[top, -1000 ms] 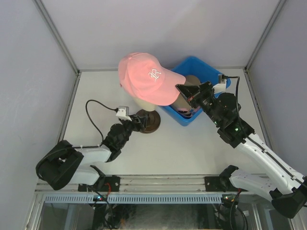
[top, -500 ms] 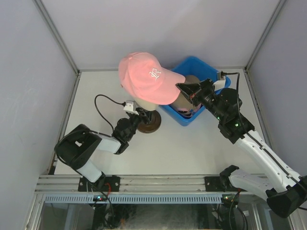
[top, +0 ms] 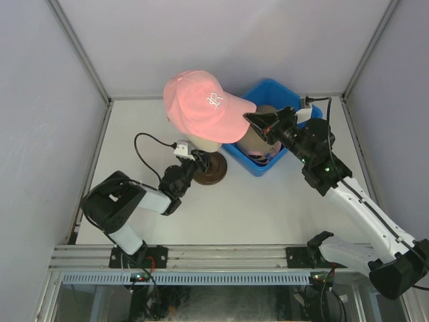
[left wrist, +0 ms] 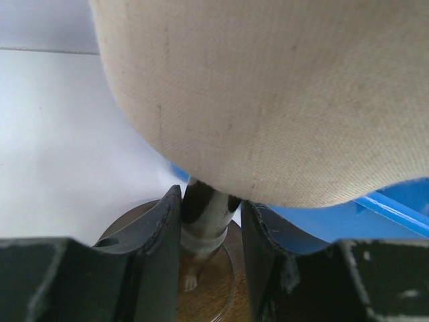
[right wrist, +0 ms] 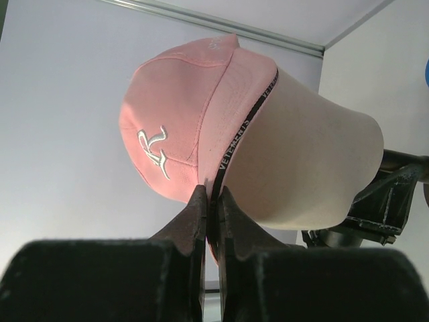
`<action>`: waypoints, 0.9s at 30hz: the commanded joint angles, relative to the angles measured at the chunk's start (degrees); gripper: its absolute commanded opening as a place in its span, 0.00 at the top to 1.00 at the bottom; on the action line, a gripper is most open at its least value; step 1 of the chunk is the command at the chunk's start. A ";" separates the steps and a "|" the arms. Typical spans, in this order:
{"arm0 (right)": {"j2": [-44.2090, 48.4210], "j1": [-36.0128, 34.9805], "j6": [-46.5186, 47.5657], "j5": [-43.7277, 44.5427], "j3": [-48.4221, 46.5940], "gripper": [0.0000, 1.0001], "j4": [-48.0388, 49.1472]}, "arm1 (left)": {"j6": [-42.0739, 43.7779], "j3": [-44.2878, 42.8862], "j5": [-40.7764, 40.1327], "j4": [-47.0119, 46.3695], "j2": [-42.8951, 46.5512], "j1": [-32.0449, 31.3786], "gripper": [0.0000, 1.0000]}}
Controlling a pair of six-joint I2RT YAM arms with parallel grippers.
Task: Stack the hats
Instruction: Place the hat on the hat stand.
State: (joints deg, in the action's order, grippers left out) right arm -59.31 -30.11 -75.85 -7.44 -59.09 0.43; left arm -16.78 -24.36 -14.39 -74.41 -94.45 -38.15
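Pink cap (top: 201, 111), one, on one mannequin head (left wrist: 268, 100); one blue bin (top: 278, 88)

The overhead camera sits above and behind the arm bases. It looks down and toward the far wall, from far enough back to take in the whole table (top: 268, 208). The left wrist camera sits a little above the table, close under the mannequin head (left wrist: 268, 100), facing right and far. The right wrist camera looks leftward and up from just beside the brim of the pink cap (right wrist: 174, 141). All three views share the head.
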 commanded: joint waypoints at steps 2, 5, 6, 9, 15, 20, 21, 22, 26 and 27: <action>-1.30 -0.89 -0.02 -0.26 -3.05 1.00 0.74 | -1.33 -0.10 -8.64 -5.04 4.26 -0.94 1.00; -1.40 -1.07 -0.40 0.42 -3.55 1.00 1.50 | -0.33 0.81 -15.08 -5.04 5.49 -2.24 1.00; -1.42 -1.08 -0.55 0.60 -3.65 1.00 1.70 | 0.29 1.11 -17.75 -5.10 5.79 -3.06 1.00; -1.41 -1.09 -1.13 1.04 -3.75 1.00 2.83 | 1.57 1.82 -25.46 -5.05 6.72 -4.68 1.00; -2.97 -1.48 -3.33 0.55 -3.75 1.00 6.50 | 3.15 1.88 -37.18 -5.14 7.10 -7.11 1.00; -5.20 -2.59 -3.78 0.09 -5.42 1.00 7.83 | 3.33 1.51 -45.37 -5.18 6.99 -8.72 1.00; -5.44 -2.77 -3.77 0.13 -5.58 1.00 7.88 | 3.22 1.39 -46.39 -5.21 6.93 -8.84 1.00; -5.61 -2.95 -3.77 0.20 -5.62 1.00 7.87 | 2.85 1.34 -47.34 -5.16 6.92 -8.94 1.00; -6.07 -3.12 -3.49 0.15 -5.54 1.00 6.95 | 2.11 0.91 -49.19 -5.14 6.58 -9.03 1.00; -6.08 -3.11 -3.51 0.05 -5.26 1.00 6.97 | 1.98 0.83 -50.07 -5.14 6.54 -9.11 1.00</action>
State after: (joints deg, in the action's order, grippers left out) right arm -65.78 -33.32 -79.07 -8.43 -62.02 4.91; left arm -13.37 -22.37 -55.05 -72.42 -90.96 -47.59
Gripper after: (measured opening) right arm 0.023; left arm 0.400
